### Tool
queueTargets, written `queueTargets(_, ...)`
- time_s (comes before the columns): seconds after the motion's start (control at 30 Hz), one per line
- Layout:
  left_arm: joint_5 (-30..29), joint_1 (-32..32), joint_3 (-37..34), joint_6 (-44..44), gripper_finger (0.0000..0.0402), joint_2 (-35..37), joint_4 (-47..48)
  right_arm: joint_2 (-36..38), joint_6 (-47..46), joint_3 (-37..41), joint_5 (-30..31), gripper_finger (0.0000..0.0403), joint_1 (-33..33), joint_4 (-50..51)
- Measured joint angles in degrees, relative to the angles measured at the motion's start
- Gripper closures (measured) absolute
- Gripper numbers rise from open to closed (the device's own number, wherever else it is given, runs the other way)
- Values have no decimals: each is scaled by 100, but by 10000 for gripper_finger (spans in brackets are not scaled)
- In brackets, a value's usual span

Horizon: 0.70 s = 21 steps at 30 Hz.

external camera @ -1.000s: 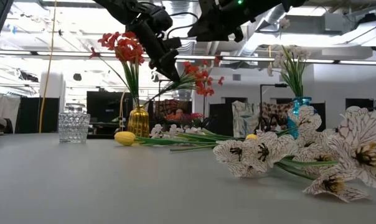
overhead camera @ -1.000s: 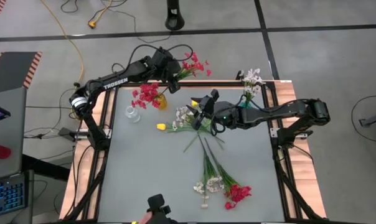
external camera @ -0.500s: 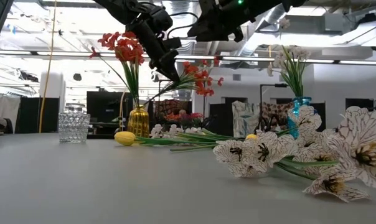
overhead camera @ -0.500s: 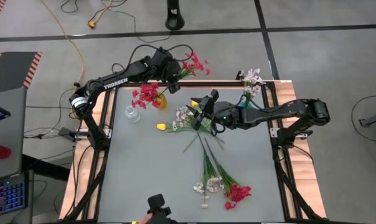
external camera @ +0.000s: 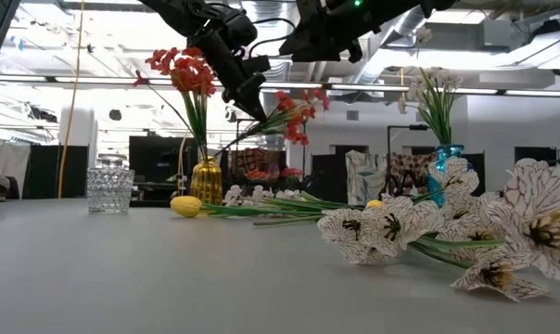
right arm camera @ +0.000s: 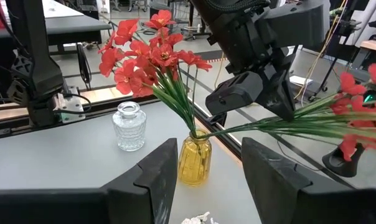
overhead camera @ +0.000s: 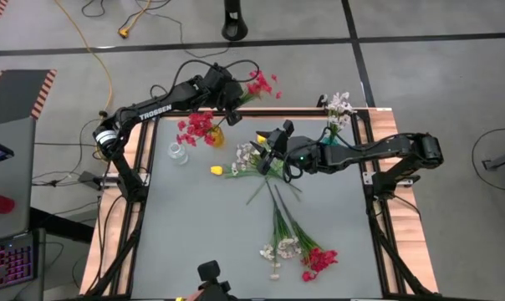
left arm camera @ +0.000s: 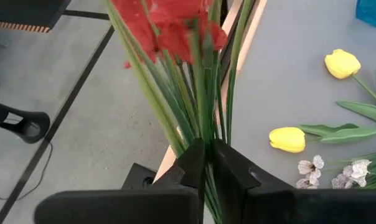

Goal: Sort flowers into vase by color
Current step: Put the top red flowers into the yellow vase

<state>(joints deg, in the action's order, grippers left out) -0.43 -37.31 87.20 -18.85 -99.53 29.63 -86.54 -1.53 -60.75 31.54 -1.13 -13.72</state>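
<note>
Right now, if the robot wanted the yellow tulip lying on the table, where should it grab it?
Probably by the green stem, just behind the yellow bud, coming straight down from above. The tulip lies flat, so the thin stem fits between the fingers and the soft bud is spared.

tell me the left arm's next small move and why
Probably tip the red spray upright and bring its stem ends over the yellow vase. The left gripper is shut on the stems, holding them almost level near the vase, which already holds red flowers. The right gripper hangs open over the pile.
</note>
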Motion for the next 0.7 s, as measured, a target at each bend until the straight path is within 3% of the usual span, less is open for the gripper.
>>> queueTargets(0.7, -180, -1, 0, -4, 401, 146, -32, 0, -1, 0, 1, 200, 0, -2)
